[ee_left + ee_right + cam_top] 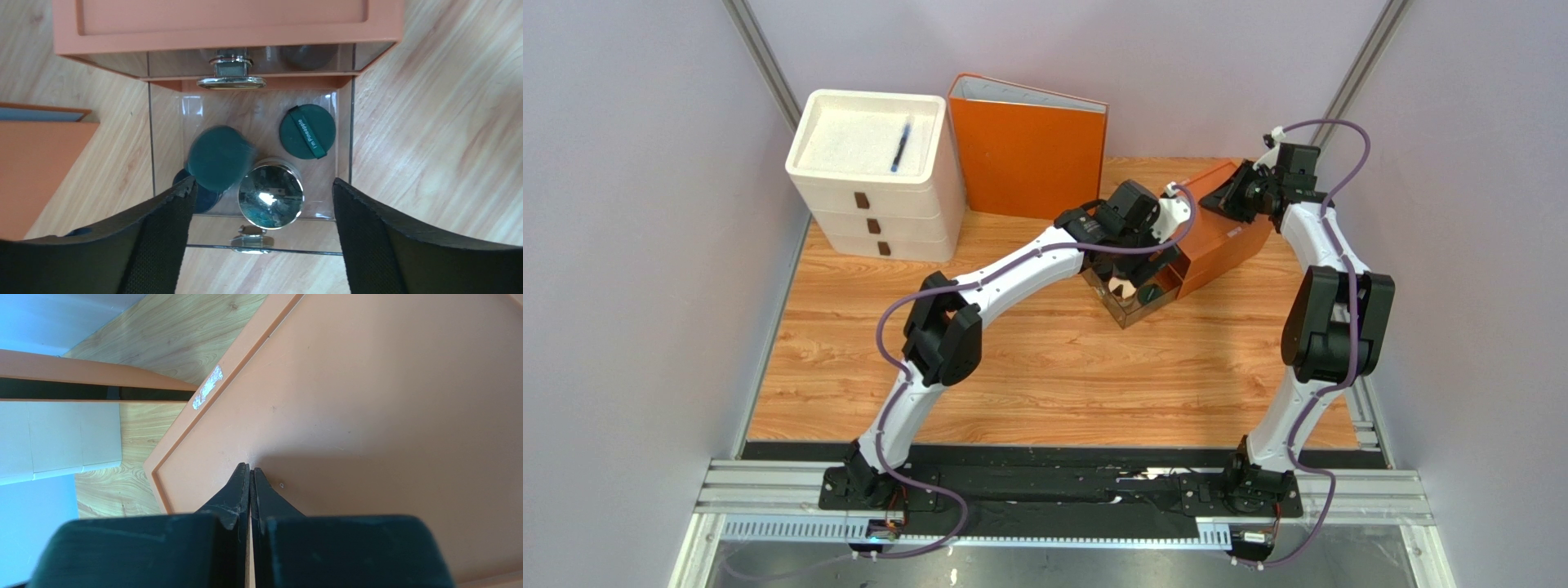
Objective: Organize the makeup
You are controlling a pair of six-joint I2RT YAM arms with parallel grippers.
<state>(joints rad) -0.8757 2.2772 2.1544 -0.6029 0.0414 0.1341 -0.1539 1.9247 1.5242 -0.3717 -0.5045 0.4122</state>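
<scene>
The left gripper (264, 196) hangs over the clear drawer (245, 113), fingers spread wide and empty. The drawer is pulled out of the orange organiser (1225, 239) and holds the makeup: a blurred dark green disc (219, 158) at its left, a mirror-lidded round jar (270, 194) beside it, and a second green disc (307, 131) farther right. The step looks like dropping pieces in, so the gripper is best raised straight up, clear of the drawer walls. The right gripper (250, 471) is pinched together on nothing, tips pressed on the organiser's top, likely bracing it.

On the wooden table (1038, 380), white drawers (873, 202) bearing a blue pen (901, 147) fill the far left corner. An orange binder (1028, 145) stands at the far edge, and the organiser sits toward the far right corner. Pale walls close in on both sides, leaving little elbow room.
</scene>
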